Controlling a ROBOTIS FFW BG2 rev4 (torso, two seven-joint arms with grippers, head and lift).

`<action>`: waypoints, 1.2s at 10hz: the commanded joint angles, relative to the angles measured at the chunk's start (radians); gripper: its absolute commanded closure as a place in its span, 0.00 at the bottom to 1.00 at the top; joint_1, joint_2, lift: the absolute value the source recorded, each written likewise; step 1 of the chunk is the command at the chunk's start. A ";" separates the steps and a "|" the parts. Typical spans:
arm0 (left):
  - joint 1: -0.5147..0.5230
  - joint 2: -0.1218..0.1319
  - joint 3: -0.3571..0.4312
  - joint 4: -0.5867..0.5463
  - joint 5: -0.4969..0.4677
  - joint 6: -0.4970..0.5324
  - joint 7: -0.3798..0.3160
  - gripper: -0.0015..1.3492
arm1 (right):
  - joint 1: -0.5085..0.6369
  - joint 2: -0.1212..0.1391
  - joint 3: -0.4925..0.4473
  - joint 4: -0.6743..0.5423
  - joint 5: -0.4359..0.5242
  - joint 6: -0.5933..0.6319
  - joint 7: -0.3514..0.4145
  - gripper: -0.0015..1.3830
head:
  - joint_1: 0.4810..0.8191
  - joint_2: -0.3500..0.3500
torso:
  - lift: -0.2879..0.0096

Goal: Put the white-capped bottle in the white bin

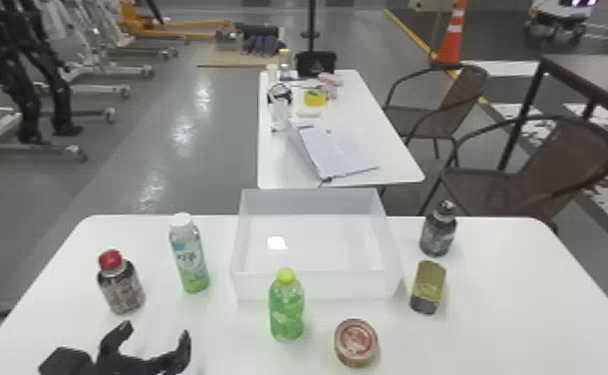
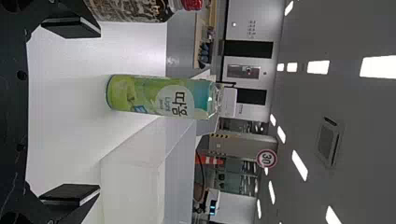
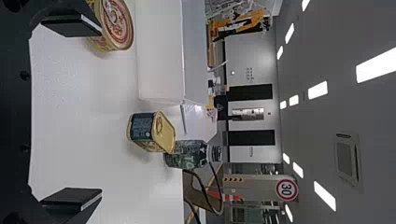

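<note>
Spread wide and with nothing held or touched, the left tool (image 1: 156, 333) is seen low over the near side of the white bench (image 1: 497, 319). The right tool (image 3: 101, 113), also spread and empty, is held over the bench's right side. At about eleven o'clock from the left tool, a red-capped bottle (image 1: 122, 290) is passed close by the likely route, and a knock to it would be the main thing to be avoided.

Farther out, at about one o'clock from the left tool, the white-capped bottle (image 1: 190, 259) is found standing upright, its long axis vertical. It is framed between the spread tips in the left wrist view but is not touched. Of the two tools, the left is clearly better placed; a straight approach followed by a level pinch around the body is judged to be called for.

Beyond, between two and three o'clock from the bottle, the open white bin (image 1: 343, 286) is set just beside it, its wall to be cleared by a lift.
</note>
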 commanded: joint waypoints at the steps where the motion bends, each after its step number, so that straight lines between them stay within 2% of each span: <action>1: -0.040 -0.004 -0.003 0.038 -0.020 -0.002 0.000 0.09 | -0.002 0.000 0.002 0.002 0.000 0.000 0.000 0.06 | 0.20 0.50 | 0.63; 8: -0.240 -0.004 -0.064 0.250 -0.075 -0.056 0.001 0.09 | -0.015 0.002 0.003 0.011 -0.002 0.000 0.008 0.06 | 0.20 0.50 | 0.63; 12: -0.307 -0.004 -0.060 0.334 -0.095 -0.056 0.079 0.09 | -0.026 0.009 0.003 0.019 0.000 0.000 0.020 0.06 | 0.20 0.50 | 0.63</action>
